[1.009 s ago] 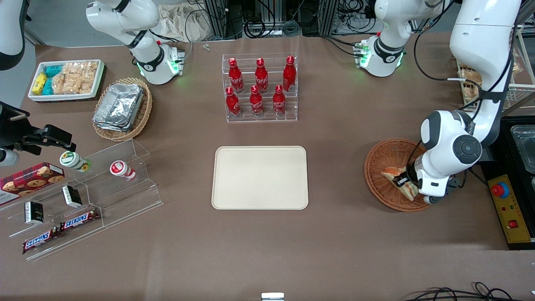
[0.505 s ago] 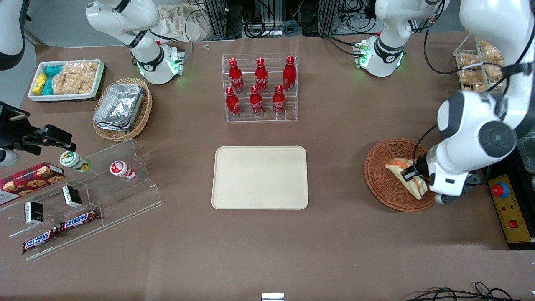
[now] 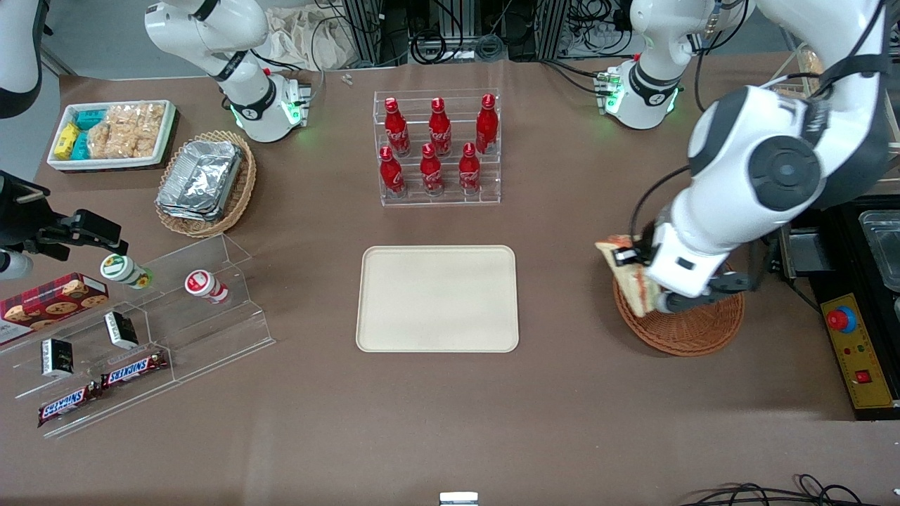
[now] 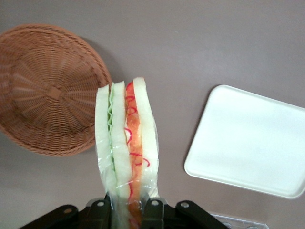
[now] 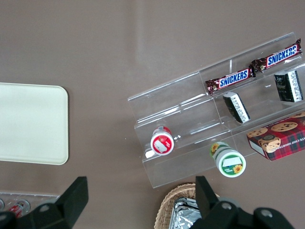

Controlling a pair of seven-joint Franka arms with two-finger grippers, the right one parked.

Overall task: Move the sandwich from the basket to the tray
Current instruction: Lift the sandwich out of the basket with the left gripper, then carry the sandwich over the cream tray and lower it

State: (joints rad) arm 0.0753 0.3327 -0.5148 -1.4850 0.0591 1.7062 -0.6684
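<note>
My left gripper (image 3: 636, 270) is shut on the clear-wrapped sandwich (image 3: 628, 277) and holds it in the air above the basket's rim on the tray's side. In the left wrist view the sandwich (image 4: 126, 143) hangs between the two black fingers (image 4: 153, 212), its pale bread and red and green filling showing. The round reddish-brown wicker basket (image 3: 692, 329) is empty (image 4: 47, 90); the arm hides much of it in the front view. The cream tray (image 3: 437, 298) lies flat and bare at the table's middle, and also shows in the left wrist view (image 4: 252, 143).
A clear rack of red bottles (image 3: 437, 147) stands farther from the front camera than the tray. A tan oval basket with foil containers (image 3: 205, 183), a white snack bin (image 3: 112, 133) and a clear stepped shelf of snacks (image 3: 140, 330) lie toward the parked arm's end. A yellow control box (image 3: 859, 351) sits beside the basket.
The left gripper has risen out of the basket with the sandwich in it and moved toward the tray. The basket now lies empty.
</note>
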